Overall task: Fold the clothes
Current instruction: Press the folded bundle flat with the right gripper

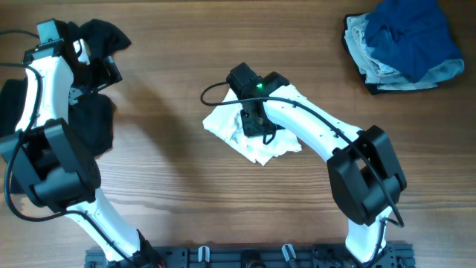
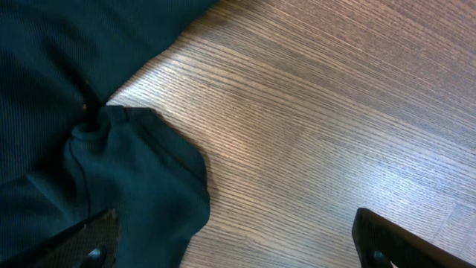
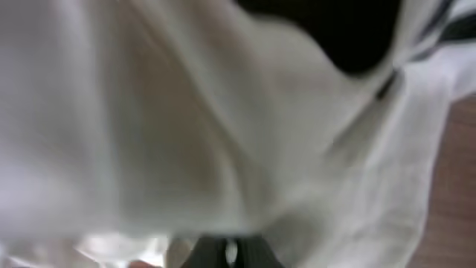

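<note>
The crumpled white garment (image 1: 222,121), in the middle of the counter (image 1: 171,171), is pinched from directly above by the clenched right gripper (image 1: 255,128) (by far the nearer arm), while the left gripper (image 2: 236,242) is held wide open over the black garment (image 2: 111,171) at far left.

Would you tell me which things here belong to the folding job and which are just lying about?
Belong to the job: white garment, black garment, navy garment, denim garment.
Not part of it: table, rail at its near edge.
</note>
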Tool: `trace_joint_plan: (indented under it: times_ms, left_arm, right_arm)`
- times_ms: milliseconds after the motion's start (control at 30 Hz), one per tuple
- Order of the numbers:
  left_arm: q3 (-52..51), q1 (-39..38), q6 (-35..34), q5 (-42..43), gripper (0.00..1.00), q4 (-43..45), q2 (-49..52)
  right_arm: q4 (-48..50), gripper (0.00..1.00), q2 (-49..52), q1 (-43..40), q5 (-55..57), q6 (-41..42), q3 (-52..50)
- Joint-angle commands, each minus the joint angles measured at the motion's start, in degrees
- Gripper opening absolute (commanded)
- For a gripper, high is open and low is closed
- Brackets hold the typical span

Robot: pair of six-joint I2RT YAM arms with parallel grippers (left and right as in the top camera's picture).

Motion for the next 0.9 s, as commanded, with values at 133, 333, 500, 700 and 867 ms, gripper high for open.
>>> trace_joint_plan:
  times_ms: [133, 333, 500, 700, 867]
  left_arm:
    - [0.55, -0.07, -0.7, 0.9, 1.0, 0.02, 0.68]
    - [0.55, -0.04, -0.26, 0.87, 1.0, 0.07, 0.68]
    - [0.55, -0.04, -0.09, 0.85, 1.0, 0.24, 0.68]
    - [0.55, -0.04, -0.09, 0.46, 1.0, 0.42, 0.68]
    - [0.55, -0.04, -0.09, 0.46, 1.0, 0.46, 0.68]
  right_arm:
    - [-8.79, 0.04, -5.11, -0.28, 4.04, 2.84, 1.4]
    - [-17.22, 0.04, -9.22, -0.59, 4.02, 2.95, 1.36]
    - [-18.56, 0.04, -9.16, -0.7, 5.07, 2.93, -1.86]
    - [-17.35, 0.26, -9.18, -0.7, 5.05, 2.95, -5.46]
    - [-16.74, 0.46, -9.42, -0.7, 4.46, 0.79, 1.29]
